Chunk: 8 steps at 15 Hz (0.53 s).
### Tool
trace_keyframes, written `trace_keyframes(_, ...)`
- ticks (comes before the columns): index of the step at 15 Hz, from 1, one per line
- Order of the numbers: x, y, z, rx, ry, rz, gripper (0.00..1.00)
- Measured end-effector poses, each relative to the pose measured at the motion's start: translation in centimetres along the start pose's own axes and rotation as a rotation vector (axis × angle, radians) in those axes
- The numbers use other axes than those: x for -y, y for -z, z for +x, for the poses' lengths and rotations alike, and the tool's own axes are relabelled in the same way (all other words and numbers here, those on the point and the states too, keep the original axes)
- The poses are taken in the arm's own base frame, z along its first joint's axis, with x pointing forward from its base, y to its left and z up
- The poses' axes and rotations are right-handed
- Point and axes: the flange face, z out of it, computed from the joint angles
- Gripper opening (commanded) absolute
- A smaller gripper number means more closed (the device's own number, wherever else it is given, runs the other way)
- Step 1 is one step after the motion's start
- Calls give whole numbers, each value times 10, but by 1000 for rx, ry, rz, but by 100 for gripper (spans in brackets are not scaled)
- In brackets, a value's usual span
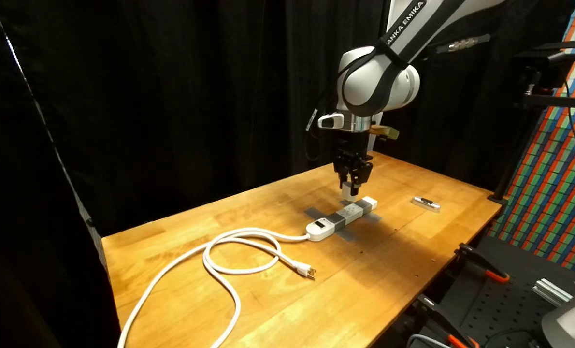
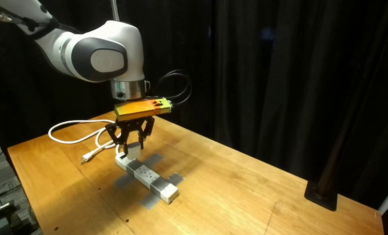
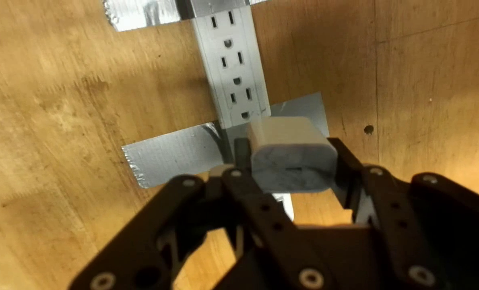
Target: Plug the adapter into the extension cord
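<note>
Wrist view: the gripper (image 3: 292,158) pinches the adapter (image 3: 292,149) by two opposite sides, leaving its slotted back face exposed and, presumably, its prongs directed down at the strip (image 3: 231,70). The prongs themselves are hidden. Tape (image 3: 175,155) crosses the strip at two places and adheres to the table (image 3: 102,80) on both sides; this arrangement likely anchors the strip against sliding and lifting, while the sockets (image 3: 237,81) between the bands are left accessible. In both exterior views, the adapter hangs above the strip, not seated in any socket. In an exterior view, the cable (image 1: 239,271) lies in loops beyond one end of the strip, with its plug (image 1: 304,269) resting on the table; this layout probably leaves the gripper's path unobstructed. Next step, by judgement: align the prongs with a vacant socket, hold the adapter square to the strip, then press straight down. Caution: misalignment may jam the prongs or rotate the adapter within the grip.
</note>
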Motion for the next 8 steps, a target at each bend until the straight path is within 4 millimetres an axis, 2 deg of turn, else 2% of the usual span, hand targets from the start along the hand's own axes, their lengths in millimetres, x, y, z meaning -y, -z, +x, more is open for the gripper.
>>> trace_keyframes(8, -1, -19, -8, 4, 88, 34, 23)
